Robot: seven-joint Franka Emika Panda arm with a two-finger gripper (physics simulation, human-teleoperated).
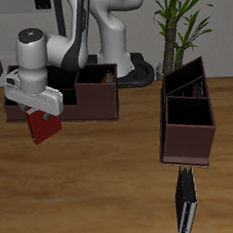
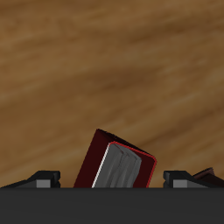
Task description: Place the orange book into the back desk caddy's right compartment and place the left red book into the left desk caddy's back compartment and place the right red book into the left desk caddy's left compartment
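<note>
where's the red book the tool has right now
The red book hangs in the tool, above the table just in front of the back desk caddy; the wrist view shows it between the fingers.

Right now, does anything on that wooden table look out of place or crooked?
Yes. A dark red book hangs tilted in the robot's gripper, in front of the broadside maroon-brown caddy. Another dark book lies on the table beside the end-on caddy, outside any compartment.

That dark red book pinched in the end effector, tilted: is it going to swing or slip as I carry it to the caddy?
The small dark red hardcover book looks rigid, so flopping seems unlikely. It hangs tilted below the end effector, seemingly gripped near one end, so it may pivot. Its cover looks smooth in the wrist view, so slipping is possible.
</note>
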